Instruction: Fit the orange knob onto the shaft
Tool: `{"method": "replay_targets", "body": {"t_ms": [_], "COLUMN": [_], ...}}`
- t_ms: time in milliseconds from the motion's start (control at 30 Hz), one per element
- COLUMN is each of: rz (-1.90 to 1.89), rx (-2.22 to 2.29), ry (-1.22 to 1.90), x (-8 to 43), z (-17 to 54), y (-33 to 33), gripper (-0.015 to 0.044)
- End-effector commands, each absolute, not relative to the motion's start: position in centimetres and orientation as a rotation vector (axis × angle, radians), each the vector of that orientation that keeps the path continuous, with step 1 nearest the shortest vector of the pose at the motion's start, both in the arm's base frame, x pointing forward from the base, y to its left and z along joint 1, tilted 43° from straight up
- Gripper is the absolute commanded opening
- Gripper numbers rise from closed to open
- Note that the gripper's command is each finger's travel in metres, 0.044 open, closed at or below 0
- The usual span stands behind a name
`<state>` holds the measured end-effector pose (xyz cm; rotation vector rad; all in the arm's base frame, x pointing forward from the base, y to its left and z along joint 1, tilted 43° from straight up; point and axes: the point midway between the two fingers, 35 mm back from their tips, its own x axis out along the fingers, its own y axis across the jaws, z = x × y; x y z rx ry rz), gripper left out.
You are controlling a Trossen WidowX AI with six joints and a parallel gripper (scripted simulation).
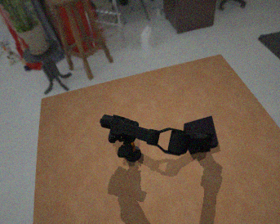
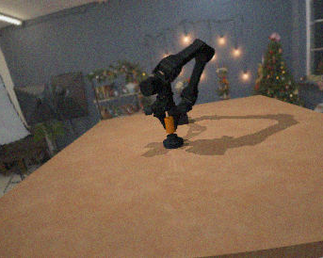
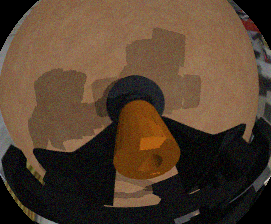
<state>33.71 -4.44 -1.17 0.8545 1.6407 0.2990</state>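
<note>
The orange knob stands roughly upright over the dark round pedestal. Only a sliver of the knob shows in the top view, under the arm. My gripper is shut on the knob, with a black finger on each side of it in the wrist view. The knob's lower end is close above the pedestal's dark upper part in the exterior view. I cannot tell whether they touch. The shaft is not distinguishable, and its flat side is hidden.
The arm's dark base stands on the brown table top, to the right in the top view. Shadows of the arm fall across the table around the pedestal.
</note>
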Motion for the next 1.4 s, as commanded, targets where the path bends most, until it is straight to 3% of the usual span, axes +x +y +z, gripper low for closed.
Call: {"method": "replay_targets", "body": {"t_ms": [0, 1367], "rz": [0.298, 0.294], "rx": [0.853, 0.856], "ry": [1.641, 1.643], "x": [33.65, 33.54], "z": [-1.2, -1.98], "y": [-4.45, -3.86], "gripper": [0.0, 0.0]}}
